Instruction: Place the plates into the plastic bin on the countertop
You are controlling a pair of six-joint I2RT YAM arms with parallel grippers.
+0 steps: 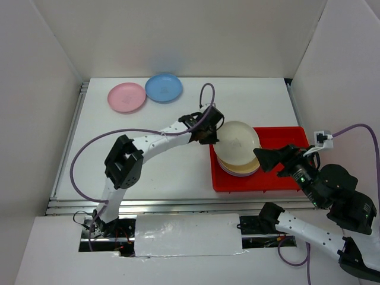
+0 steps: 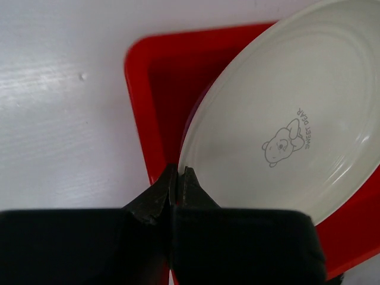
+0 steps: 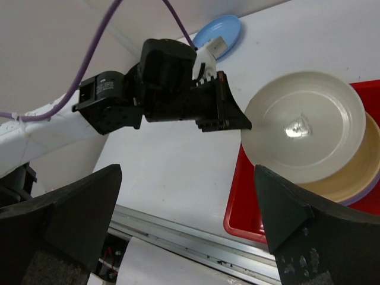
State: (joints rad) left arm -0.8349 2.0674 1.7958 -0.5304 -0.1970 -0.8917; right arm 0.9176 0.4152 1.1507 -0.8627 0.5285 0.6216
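**Inspector:** Plates, colours?

**Assistant:** The cream round plastic plate point(image 1: 237, 138) on top carries a small grey bear print point(image 2: 284, 141) lettered "SWEET BEAR". Under it show a yellow-orange plate rim point(image 3: 368, 157) and a purple plate rim point(image 3: 362, 191).

**Inspector:** Container?

**Assistant:** The shallow rectangular plastic bin point(image 1: 285, 138) is bright red, at four o'clock on the flat white countertop point(image 1: 172, 172).

**Inspector:** Elsewhere?

**Assistant:** At eleven o'clock there is a pink round plate point(image 1: 126, 97) and a blue round plate point(image 1: 163, 87).

Stacked plates point(image 1: 240, 170) mostly beneath cream plate point(image 1: 237, 141)
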